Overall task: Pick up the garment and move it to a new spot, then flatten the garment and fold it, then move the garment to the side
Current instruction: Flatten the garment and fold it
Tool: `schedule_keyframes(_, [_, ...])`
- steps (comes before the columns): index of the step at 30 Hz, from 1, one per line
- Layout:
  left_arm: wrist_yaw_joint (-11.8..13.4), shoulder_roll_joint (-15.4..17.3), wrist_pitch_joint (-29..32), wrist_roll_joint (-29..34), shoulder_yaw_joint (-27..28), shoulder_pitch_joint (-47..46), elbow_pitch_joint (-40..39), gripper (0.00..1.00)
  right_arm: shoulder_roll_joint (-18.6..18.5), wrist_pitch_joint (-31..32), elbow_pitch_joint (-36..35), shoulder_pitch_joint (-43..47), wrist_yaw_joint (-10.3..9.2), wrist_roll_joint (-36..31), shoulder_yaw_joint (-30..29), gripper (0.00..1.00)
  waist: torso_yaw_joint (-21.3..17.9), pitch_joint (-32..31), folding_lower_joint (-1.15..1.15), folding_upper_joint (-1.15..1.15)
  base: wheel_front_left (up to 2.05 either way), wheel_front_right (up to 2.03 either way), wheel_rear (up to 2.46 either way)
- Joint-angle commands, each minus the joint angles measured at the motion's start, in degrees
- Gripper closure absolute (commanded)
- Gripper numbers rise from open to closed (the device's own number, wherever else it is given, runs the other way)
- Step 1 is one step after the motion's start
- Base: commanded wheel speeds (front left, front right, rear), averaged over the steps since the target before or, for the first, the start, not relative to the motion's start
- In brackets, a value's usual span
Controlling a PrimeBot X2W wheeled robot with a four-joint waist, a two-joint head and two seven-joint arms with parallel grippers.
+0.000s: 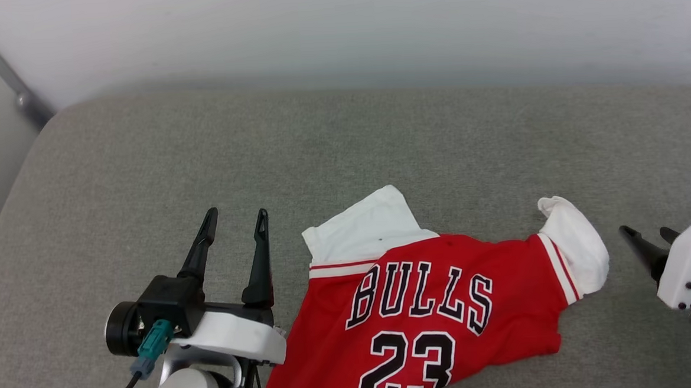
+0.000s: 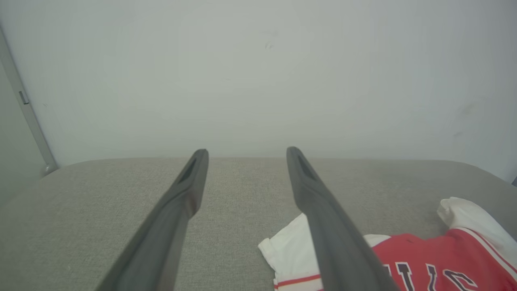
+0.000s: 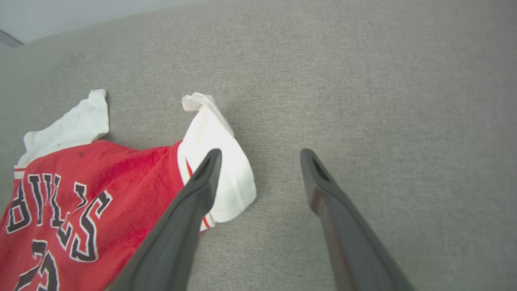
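Observation:
The garment (image 1: 422,308) is a red jersey with white short sleeves, black "BULLS" lettering and a "23". It lies spread on the grey surface, its lower part running off the head view's bottom edge. My left gripper (image 1: 235,218) stands open just left of the left sleeve, holding nothing. At the right edge of the head view my right gripper (image 1: 646,234) is open, a little to the right of the curled right sleeve. The left wrist view has the garment (image 2: 424,258) at its lower right beside the open left gripper (image 2: 247,152). The right wrist view has the garment (image 3: 101,182) at its left, beside the open right gripper (image 3: 260,152).
The grey fabric surface (image 1: 343,147) stretches far beyond the jersey to a pale wall (image 1: 372,27). Its rounded left corner meets a metal rail (image 1: 21,98) at the upper left.

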Motion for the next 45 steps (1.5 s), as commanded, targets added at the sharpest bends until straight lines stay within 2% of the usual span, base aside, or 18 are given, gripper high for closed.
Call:
schedule_keyframes(1, [-0.3,-0.5,-0.4,0.5,0.1,-0.9,0.1,0.0,-0.5,1.2,0.6,-1.9,-0.04,0.8,0.3,0.0,2.3,2.6,-0.01,0.0,0.0,0.0,0.0])
schedule_keyframes(5, [-1.9,-3.0,-0.3,2.0,0.8,-2.5,0.5,0.0,-2.8,8.0,3.6,-7.4,-0.03,1.1,3.0,0.0,4.4,5.6,-0.01,0.0,0.0,0.0,0.0])
schedule_keyframes(12, [-5.0,-6.9,-0.3,4.3,2.6,-3.9,2.6,0.0,-6.2,14.7,7.6,-12.6,-0.04,-0.1,6.1,0.0,6.5,9.4,-0.01,0.0,0.0,0.0,0.0])
schedule_keyframes(18, [-7.5,-9.1,-0.3,6.1,4.7,-3.9,4.4,0.0,-5.8,17.3,12.7,-12.2,-0.03,-0.3,6.1,0.0,6.7,10.6,-0.01,0.0,0.0,0.0,0.0])
schedule_keyframes(19, [-7.9,-9.4,-0.3,6.4,5.2,-3.9,4.7,0.0,-5.7,17.5,13.4,-11.8,-0.04,-0.6,6.3,0.13,6.5,10.8,-0.01,0.0,0.0,0.0,0.0])
schedule_keyframes(20, [-8.3,-9.7,-0.3,6.6,5.5,-3.9,5.0,0.0,-5.4,17.7,14.0,-11.5,-0.04,-0.4,6.4,0.52,6.4,10.9,-0.01,0.0,0.0,0.0,0.0])
schedule_keyframes(21, [-8.6,-10.0,-0.3,6.9,5.8,-3.9,5.2,0.0,-5.0,17.6,14.4,-11.3,-0.04,-0.2,6.5,0.68,6.2,10.9,-0.01,0.0,0.0,0.0,0.0])
schedule_keyframes(22, [-8.9,-10.2,-0.3,7.2,6.2,-3.9,5.3,0.0,-4.6,17.5,14.7,-11.2,-0.04,0.1,6.8,1.0,5.9,10.9,-0.01,0.0,0.0,0.0,0.0])
schedule_keyframes(28, [-10.4,-11.0,-0.3,8.3,7.8,-3.2,6.5,0.0,-4.9,13.6,13.0,-12.4,-0.03,1.8,8.1,1.0,4.4,10.1,-0.01,0.0,0.0,0.0,0.0])
schedule_keyframes(35, [-11.4,-11.2,-0.3,9.0,9.7,-1.1,7.5,0.0,-7.0,7.8,5.1,-10.4,-0.04,3.0,6.7,1.0,2.5,6.8,-0.01,0.0,0.0,0.0,0.0])
schedule_keyframes(41, [-11.2,-10.4,-0.3,9.3,10.8,1.0,7.4,0.0,-6.3,6.9,-4.2,-4.2,-0.04,1.4,-0.1,1.0,-0.1,4.4,-0.01,0.0,0.0,0.0,0.0])
schedule_keyframes(45, [-11.1,-10.0,-0.3,9.0,11.4,2.0,7.4,0.0,-2.8,8.0,-7.1,3.1,-0.04,0.0,-7.5,1.0,-1.5,3.2,-0.01,0.0,0.0,0.0,0.0])
